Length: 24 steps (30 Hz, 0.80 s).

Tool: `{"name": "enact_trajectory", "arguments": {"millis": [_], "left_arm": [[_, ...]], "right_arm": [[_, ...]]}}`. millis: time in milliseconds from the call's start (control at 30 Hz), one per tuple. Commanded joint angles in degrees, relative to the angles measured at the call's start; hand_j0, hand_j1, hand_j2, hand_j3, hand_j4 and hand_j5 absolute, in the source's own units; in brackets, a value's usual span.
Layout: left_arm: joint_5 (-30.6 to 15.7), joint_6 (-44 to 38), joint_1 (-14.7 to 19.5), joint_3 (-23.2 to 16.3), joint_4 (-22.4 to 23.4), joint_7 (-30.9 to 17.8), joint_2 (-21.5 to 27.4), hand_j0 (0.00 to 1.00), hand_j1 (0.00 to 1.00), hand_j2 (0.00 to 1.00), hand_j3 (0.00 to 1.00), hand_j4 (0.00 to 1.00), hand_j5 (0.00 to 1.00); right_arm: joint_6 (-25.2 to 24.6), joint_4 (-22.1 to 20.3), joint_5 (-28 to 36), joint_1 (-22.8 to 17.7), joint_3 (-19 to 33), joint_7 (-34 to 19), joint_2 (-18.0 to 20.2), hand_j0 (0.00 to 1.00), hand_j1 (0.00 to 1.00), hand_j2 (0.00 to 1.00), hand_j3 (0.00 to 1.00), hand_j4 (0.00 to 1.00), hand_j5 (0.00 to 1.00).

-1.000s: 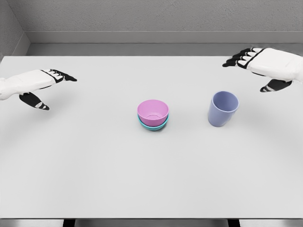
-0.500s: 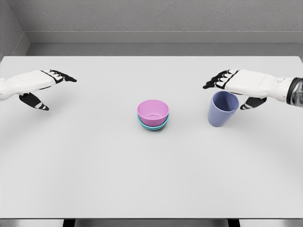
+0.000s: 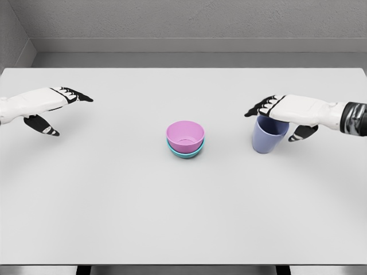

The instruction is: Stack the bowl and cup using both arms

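The pink bowl (image 3: 186,133) sits nested in the teal bowl (image 3: 186,150) at the centre of the white table (image 3: 172,217). Right of them stands the lavender cup (image 3: 268,135). The right hand (image 3: 282,109) lies over its rim, fingers extended, not yet clasping. Next: close and lift. The left hand (image 3: 46,103) hovers far left, fingers released. No markings are legible.

White table (image 3: 114,200): stacked bowls (image 3: 186,139), cup (image 3: 267,137).
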<state>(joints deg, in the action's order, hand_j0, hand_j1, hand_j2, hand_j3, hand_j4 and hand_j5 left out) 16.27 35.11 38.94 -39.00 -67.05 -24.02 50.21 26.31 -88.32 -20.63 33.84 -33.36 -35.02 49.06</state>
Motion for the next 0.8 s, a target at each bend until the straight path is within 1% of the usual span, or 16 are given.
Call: {"name": "enact_trajectory", "arguments": {"millis": [0,100,133,167,233,333,533,767], "left_arm": [[-0.36,-0.11,0.0,0.06,-0.01,0.03,0.06,1.0,1.0,1.0,1.0,1.0,1.0],[-0.36,-0.11,0.0,0.06,-0.01,0.03,0.06,1.0,1.0,1.0,1.0,1.0,1.0],[-0.36,-0.11,0.0,0.06,-0.01,0.03,0.06,1.0,1.0,1.0,1.0,1.0,1.0],[-0.36,-0.11,0.0,0.06,-0.01,0.03,0.06,1.0,1.0,1.0,1.0,1.0,1.0],[-0.36,-0.11,0.0,0.06,-0.01,0.03,0.06,1.0,1.0,1.0,1.0,1.0,1.0],[-0.36,-0.11,0.0,0.06,-0.09,0.03,0.06,1.0,1.0,1.0,1.0,1.0,1.0],[-0.36,-0.11,0.0,0.06,-0.01,0.03,0.06,1.0,1.0,1.0,1.0,1.0,1.0],[-0.36,-0.11,0.0,0.06,-0.01,0.03,0.06,1.0,1.0,1.0,1.0,1.0,1.0]], "right_arm": [[-0.12,0.34,0.24,0.0,-0.13,0.02,-0.28,1.0,1.0,1.0,1.0,1.0,1.0],[-0.12,0.25,0.24,0.0,-0.74,0.02,-0.46,0.98,0.98,0.98,0.98,0.98,0.98],[-0.12,0.25,0.24,0.0,-0.74,0.02,-0.46,0.89,0.89,0.89,0.89,0.89,0.89],[-0.12,0.25,0.24,0.0,-0.74,0.02,-0.46,0.77,0.77,0.77,0.77,0.77,0.77],[-0.12,0.16,0.24,0.0,-0.83,0.02,-0.37,0.63,0.63,0.63,0.63,0.63,0.63],[-0.03,0.16,0.24,0.0,-0.83,0.02,-0.37,0.63,0.63,0.63,0.63,0.63,0.63],[-0.21,0.16,0.24,0.0,-0.74,0.02,-0.37,0.59,0.59,0.59,0.59,0.59,0.59],[-0.47,-0.37,0.33,0.62,-0.13,0.02,-0.37,0.58,0.58,0.58,0.58,0.58,0.58]]}}
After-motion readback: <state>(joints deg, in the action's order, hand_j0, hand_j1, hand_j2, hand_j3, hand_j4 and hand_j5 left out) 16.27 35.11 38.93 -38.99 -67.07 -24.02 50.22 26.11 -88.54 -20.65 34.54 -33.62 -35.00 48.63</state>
